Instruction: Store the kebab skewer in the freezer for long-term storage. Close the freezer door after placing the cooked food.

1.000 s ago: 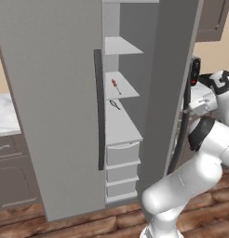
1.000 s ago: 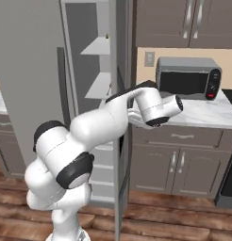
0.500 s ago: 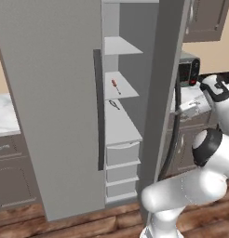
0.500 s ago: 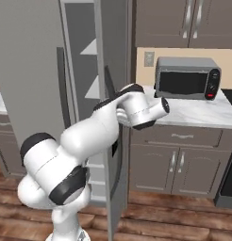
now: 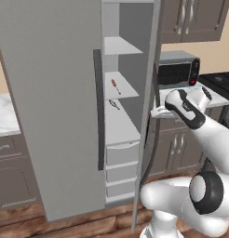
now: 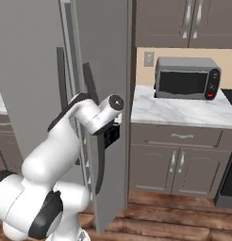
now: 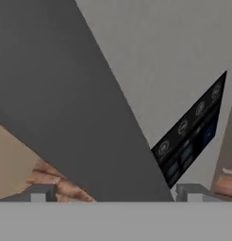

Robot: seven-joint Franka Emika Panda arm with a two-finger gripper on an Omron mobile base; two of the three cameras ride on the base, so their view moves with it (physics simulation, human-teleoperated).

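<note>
The kebab skewer (image 5: 115,85) lies on a white middle shelf inside the freezer (image 5: 128,56), its reddish chunks toward the back. The freezer door (image 5: 151,93) stands ajar, edge-on in the left base view; its grey outer face (image 6: 108,52) shows in the right base view. My gripper (image 5: 155,112) is up against that outer face at mid height, open and holding nothing. In the hand view the gripper (image 7: 115,193) has the door's dark handle (image 7: 66,94) running diagonally between its fingertips (image 7: 40,193), with the dispenser panel (image 7: 191,129) to the right.
The wider grey door (image 5: 46,107) with its dark handle (image 5: 98,109) stands left of the open compartment. A small dark item (image 5: 114,104) lies on the shelf below the skewer, above white drawers (image 5: 120,153). A microwave (image 6: 186,77) sits on the marble counter (image 6: 179,112) to the right.
My hand has swung left with the freezer door, which has turned toward shut: the right base view now shows more of its outer face. The skewer has not moved.
</note>
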